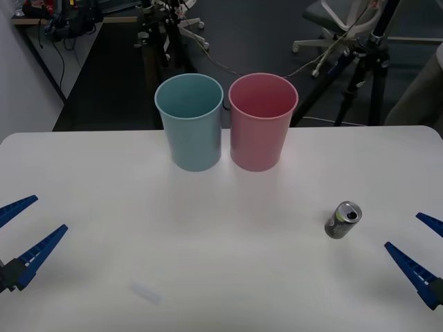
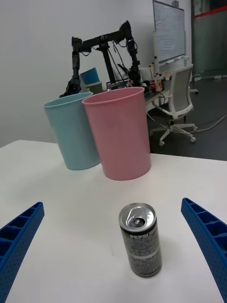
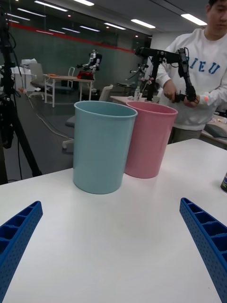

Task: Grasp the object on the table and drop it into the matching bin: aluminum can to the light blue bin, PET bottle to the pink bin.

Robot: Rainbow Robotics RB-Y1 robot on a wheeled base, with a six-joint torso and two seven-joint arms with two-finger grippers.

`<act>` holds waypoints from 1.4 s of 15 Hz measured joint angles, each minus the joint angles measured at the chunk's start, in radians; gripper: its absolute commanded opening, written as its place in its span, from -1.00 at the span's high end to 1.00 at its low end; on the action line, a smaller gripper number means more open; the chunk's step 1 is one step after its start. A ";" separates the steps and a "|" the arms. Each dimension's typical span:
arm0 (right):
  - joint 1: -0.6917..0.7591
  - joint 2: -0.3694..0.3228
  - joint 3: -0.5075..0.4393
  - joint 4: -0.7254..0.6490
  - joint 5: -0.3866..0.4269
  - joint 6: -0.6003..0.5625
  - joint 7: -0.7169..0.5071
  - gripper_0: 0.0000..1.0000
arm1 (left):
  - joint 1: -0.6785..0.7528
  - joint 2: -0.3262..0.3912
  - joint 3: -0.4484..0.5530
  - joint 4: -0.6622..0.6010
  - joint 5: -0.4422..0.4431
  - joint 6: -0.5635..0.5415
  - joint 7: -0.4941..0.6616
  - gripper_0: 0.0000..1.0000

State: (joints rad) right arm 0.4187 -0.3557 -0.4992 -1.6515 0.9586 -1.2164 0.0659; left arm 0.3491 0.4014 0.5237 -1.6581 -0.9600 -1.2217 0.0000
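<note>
Nearest the robot, both grippers are raised above the near edge of the table [image 1: 90, 200]. The left gripper [image 1: 19, 238] is sitting at the left side, fingers spread wide, holding nothing. The right gripper [image 1: 419, 252] is waiting at the right side, likewise spread and empty.

Just ahead of the right gripper, the aluminum can [image 1: 343, 220] is standing upright on the tabletop, silver top and pull-tab opening facing up. In the right wrist view the can [image 2: 140, 246] is sitting between that arm's two blue fingers [image 2: 208, 236] but touching neither.

Farther back, well apart from the can, the light blue bin [image 1: 190, 122] and the pink bin [image 1: 262, 121] are standing side by side near the table's far edge, blue on the left, rims almost touching.

Judgement: the task is barely starting. Nothing is grasped yet; closing on the can, carrying it and releasing it over the light blue bin are all remaining.
</note>
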 measured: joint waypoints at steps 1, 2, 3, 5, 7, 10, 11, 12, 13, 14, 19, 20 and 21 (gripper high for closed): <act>0.012 0.000 0.007 0.010 -0.013 0.004 0.042 -1.00 | 0.000 0.000 0.000 0.000 0.000 0.000 0.000 -1.00; 0.019 0.000 0.011 0.033 -0.025 0.002 0.090 -1.00 | 0.000 0.000 0.000 0.000 0.000 0.000 0.000 -1.00; 0.018 0.000 0.014 0.066 -0.033 -0.007 0.132 -1.00 | 0.000 0.000 0.000 0.000 0.000 0.000 0.000 -1.00; 0.008 0.001 0.020 0.131 -0.049 -0.030 0.209 -1.00 | 0.000 0.000 0.000 0.000 0.000 0.000 0.000 -1.00; 0.002 0.000 0.029 0.187 -0.061 -0.038 0.279 -1.00 | 0.000 0.000 0.000 0.000 0.000 0.000 0.000 -1.00; -0.004 0.000 0.042 0.260 -0.075 -0.041 0.378 -1.00 | 0.000 0.000 0.000 0.000 0.000 0.000 0.000 -1.00; -0.007 0.000 0.046 0.284 -0.079 -0.041 0.409 -1.00 | 0.000 0.000 0.000 0.000 0.000 0.000 0.000 -1.00; -0.012 0.000 0.051 0.306 -0.083 -0.041 0.433 -1.00 | 0.000 0.000 0.000 0.000 0.000 0.000 0.000 -1.00; -0.019 0.000 0.055 0.328 -0.088 -0.042 0.451 -1.00 | 0.000 0.000 0.000 0.000 0.000 0.000 0.000 -1.00; -0.030 0.000 0.058 0.352 -0.090 -0.046 0.457 -1.00 | 0.000 0.000 0.000 0.000 0.000 0.000 0.000 -1.00; -0.113 0.000 0.085 0.461 -0.090 -0.049 0.477 -1.00 | 0.000 0.000 0.000 0.000 0.000 0.000 0.000 -1.00; -0.128 0.000 0.090 0.476 -0.088 -0.046 0.484 -1.00 | 0.000 0.000 0.000 0.000 0.000 0.000 0.000 -1.00; -0.139 0.000 0.098 0.484 -0.088 -0.037 0.491 -1.00 | 0.000 0.000 0.000 0.000 0.000 0.000 0.000 -1.00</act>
State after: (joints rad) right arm 0.2800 -0.3558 -0.4008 -1.1673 0.8708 -1.2530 0.5571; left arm 0.3491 0.4014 0.5236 -1.6581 -0.9600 -1.2217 0.0000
